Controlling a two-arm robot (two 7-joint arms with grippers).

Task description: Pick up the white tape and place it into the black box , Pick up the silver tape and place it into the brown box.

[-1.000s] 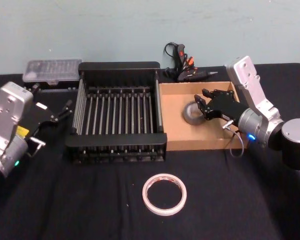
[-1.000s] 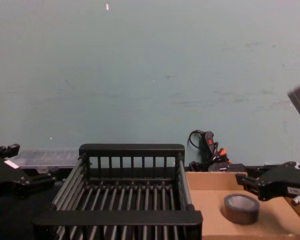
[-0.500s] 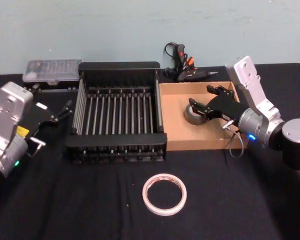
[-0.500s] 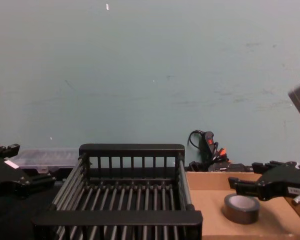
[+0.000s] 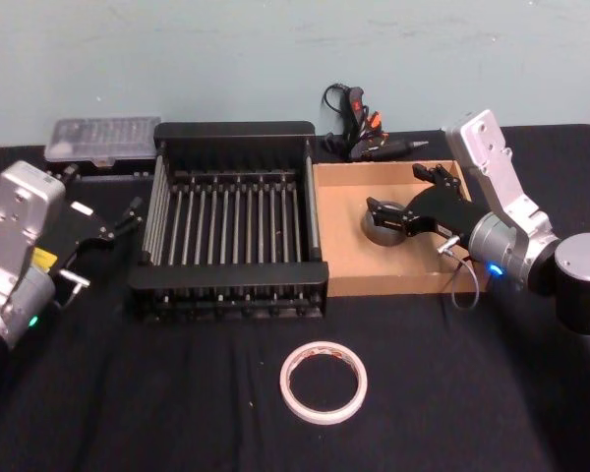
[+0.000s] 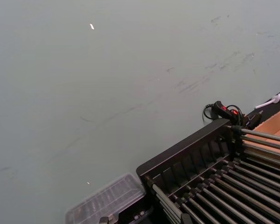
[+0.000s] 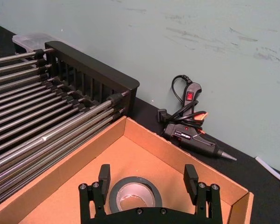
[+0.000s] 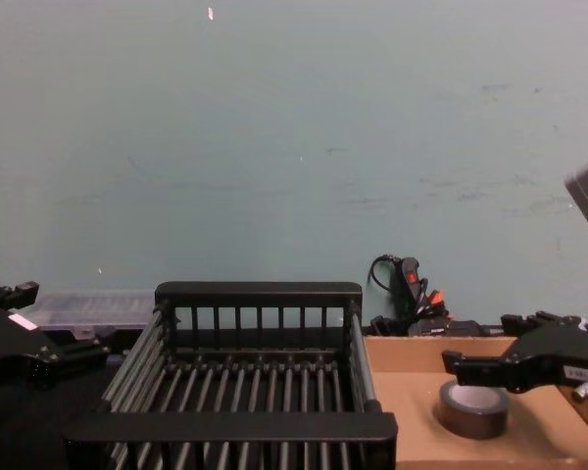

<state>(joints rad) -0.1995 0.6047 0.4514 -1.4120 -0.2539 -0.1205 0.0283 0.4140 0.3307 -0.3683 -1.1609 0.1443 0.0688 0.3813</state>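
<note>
The silver tape [image 5: 382, 229] lies flat on the floor of the brown box [image 5: 342, 246], also seen in the chest view [image 8: 475, 409]. My right gripper [image 5: 394, 189] hovers just over it, open, with its fingers spread wide to either side of the roll [image 7: 135, 196] and not touching it. The white tape [image 5: 324, 382] lies on the black cloth in front of the black box [image 5: 234, 129], which holds nothing. At the left of the crate my left gripper [image 5: 123, 218] is parked, open and holding nothing.
A glue gun [image 5: 367, 138] with its cable lies behind the brown box against the wall. A clear plastic case [image 5: 100, 139] sits behind the crate's left corner. Black cloth covers the table around the white ring.
My right gripper has opened from a grip on the silver tape. The roll now rests free on the brown box floor. The left arm has not moved.
</note>
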